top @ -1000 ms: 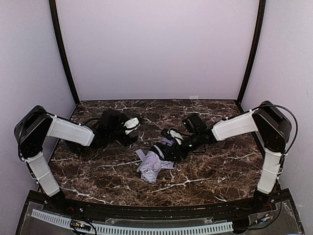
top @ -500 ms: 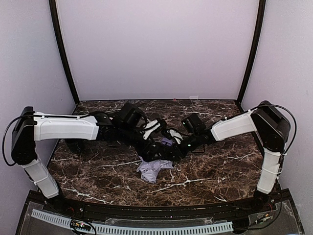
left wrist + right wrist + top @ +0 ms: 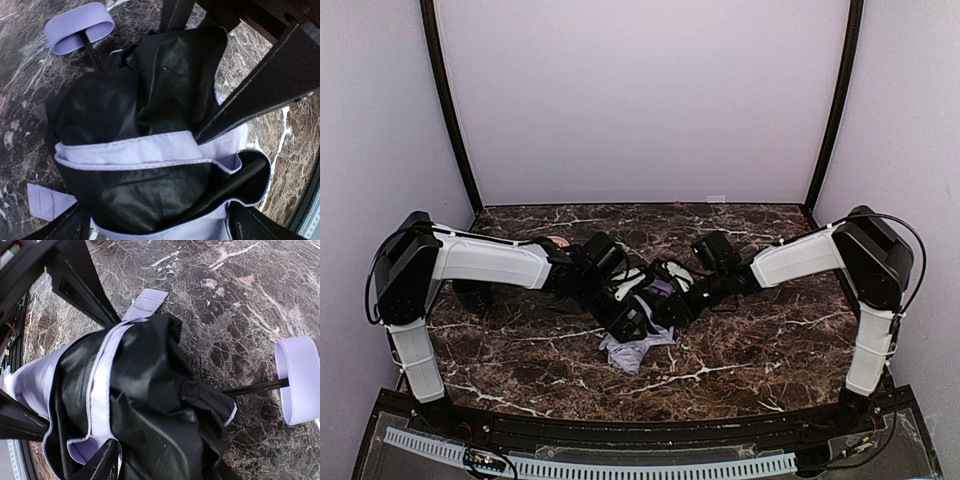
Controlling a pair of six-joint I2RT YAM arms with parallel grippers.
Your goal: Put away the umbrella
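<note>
The umbrella (image 3: 634, 346) lies collapsed in a crumpled bundle at the middle of the marble table, with lavender fabric showing below both grippers. In the left wrist view its black underside with lavender trim (image 3: 135, 150) fills the frame, and the lavender handle (image 3: 80, 32) on its thin black shaft lies at the upper left. My left gripper (image 3: 632, 318) straddles the bundle with its jaws wide apart. My right gripper (image 3: 672, 303) is half open on the bundle from the other side (image 3: 150, 405). The handle (image 3: 297, 377) also shows at the right of the right wrist view.
A small reddish object (image 3: 558, 241) peeks out behind my left arm. A lavender tab (image 3: 145, 302) of the umbrella lies flat on the table (image 3: 770, 340). Walls and black posts enclose the back and both sides.
My left arm has swung from the left side to the centre and come down over the umbrella bundle. The right gripper has stayed on the bundle. The fabric has bunched up a little.
</note>
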